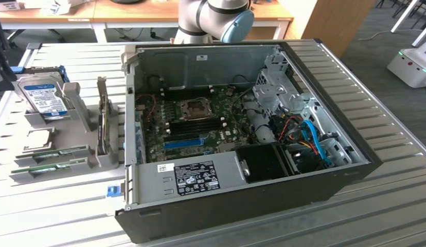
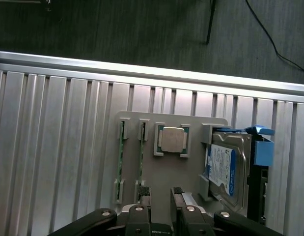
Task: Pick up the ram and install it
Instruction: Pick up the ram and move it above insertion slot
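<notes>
An open computer case (image 1: 350, 170) lies on its side on the ribbed metal table (image 1: 385, 216) with its green motherboard (image 1: 199, 123) exposed. A blue slot (image 1: 182, 142) sits on the board, and blue cables (image 1: 316, 139) and a black fan (image 1: 264, 162) lie toward the exterior view's right. On the exterior view's left stands a grey holder (image 2: 164, 172) — it carries a tilted hard drive (image 2: 223, 167) with a blue-and-white label and a square processor chip (image 2: 171, 140) lying flat.

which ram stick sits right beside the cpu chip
The inner ram stick, directly beside the cpu chip; the outer ram stick sits farther from it.
</notes>
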Controlling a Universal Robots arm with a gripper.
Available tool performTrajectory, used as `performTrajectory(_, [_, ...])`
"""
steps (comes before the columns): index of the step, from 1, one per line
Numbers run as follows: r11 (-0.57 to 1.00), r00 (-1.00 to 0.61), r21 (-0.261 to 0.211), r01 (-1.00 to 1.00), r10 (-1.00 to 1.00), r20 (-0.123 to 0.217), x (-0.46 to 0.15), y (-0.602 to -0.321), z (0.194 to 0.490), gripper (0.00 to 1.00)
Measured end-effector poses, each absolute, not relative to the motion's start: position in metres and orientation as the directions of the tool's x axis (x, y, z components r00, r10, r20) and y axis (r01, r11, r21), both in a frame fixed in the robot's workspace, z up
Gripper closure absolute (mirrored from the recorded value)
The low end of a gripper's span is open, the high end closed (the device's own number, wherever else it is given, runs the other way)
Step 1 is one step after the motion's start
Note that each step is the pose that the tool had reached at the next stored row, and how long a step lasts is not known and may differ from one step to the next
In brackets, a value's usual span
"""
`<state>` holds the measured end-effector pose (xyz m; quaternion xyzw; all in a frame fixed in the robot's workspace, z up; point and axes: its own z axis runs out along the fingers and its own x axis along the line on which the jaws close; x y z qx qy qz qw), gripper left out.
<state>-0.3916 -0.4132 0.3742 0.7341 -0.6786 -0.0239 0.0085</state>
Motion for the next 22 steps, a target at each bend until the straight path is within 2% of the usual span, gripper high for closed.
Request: performTrajectory(22, [-0.079,0.078,0.045,-0.996,-0.997,-0.024,-0.392,-0.413,0.334,0.7])
